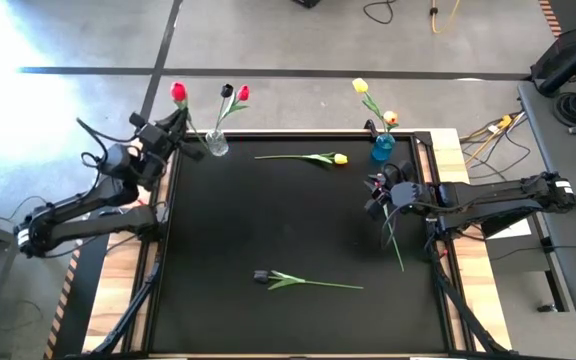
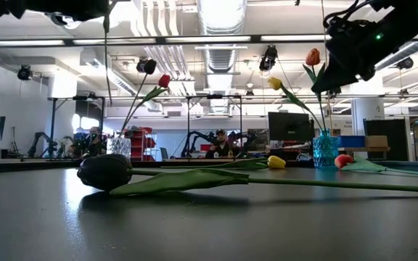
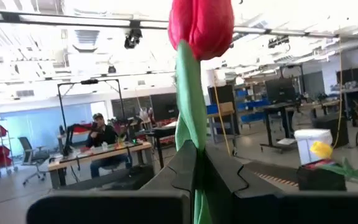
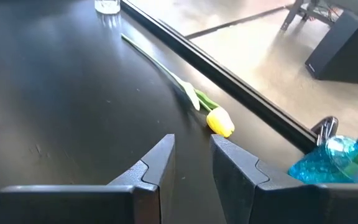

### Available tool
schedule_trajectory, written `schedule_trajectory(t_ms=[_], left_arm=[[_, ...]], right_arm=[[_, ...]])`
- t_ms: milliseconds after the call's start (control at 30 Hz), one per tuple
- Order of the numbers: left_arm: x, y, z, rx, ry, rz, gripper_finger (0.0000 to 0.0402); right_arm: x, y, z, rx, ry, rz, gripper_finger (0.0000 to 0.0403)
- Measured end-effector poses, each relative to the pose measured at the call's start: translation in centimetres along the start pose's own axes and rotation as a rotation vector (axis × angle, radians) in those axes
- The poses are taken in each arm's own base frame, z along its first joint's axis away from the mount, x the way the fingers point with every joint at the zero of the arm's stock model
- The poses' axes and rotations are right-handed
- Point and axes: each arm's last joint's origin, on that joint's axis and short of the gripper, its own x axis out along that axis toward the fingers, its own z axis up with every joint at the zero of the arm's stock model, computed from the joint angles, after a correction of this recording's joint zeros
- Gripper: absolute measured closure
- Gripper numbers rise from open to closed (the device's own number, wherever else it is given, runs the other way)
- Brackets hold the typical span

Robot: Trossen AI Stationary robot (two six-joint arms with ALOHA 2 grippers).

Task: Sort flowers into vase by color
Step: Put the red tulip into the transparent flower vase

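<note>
Nearest to the low camera lies a near-black tulip [image 2: 104, 172], flat on the black table [image 1: 268, 230] at its front part, with the long green stem going to the right. We see a yellow tulip [image 1: 339, 158] lying flat too, near the far edge of the table, between the two vases. At the far left corner stands the clear vase [image 1: 216, 144], and in it we see one near-black head and one red head. At the far right corner stands the blue vase [image 1: 383, 148], which holds a yellow flower and an orange one. Our left gripper [image 1: 180, 118] is at the far left corner, just beside the clear vase, and its jaws are closed on the green stem of a red tulip [image 1: 178, 92], whose head stands above the fingers [image 3: 229, 177] in the wrist view. Our right gripper [image 1: 378, 193] is above the right side of the table, near the blue vase, and a red tulip with a thin green stem lies on the table beneath it. Its jaws stand a little apart, with nothing between them.
</note>
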Motion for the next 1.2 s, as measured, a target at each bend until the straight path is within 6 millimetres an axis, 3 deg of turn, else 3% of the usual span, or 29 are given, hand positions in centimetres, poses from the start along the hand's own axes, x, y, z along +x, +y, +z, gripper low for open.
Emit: schedule_trajectory(t_ms=[500, 1200], left_arm=[[5.0, 3.6, -3.7, 0.009, -0.005, 0.041, 0.0400], [8.2, 4.0, -8.2, 0.066, 0.106, 0.060, 0.0400]], right_arm=[[0.0, 0.1, 0.2, 0.000, -0.021, 0.007, 0.0307], [0.0, 0.1, 0.4, 0.013, -0.033, 0.012, 0.0307]])
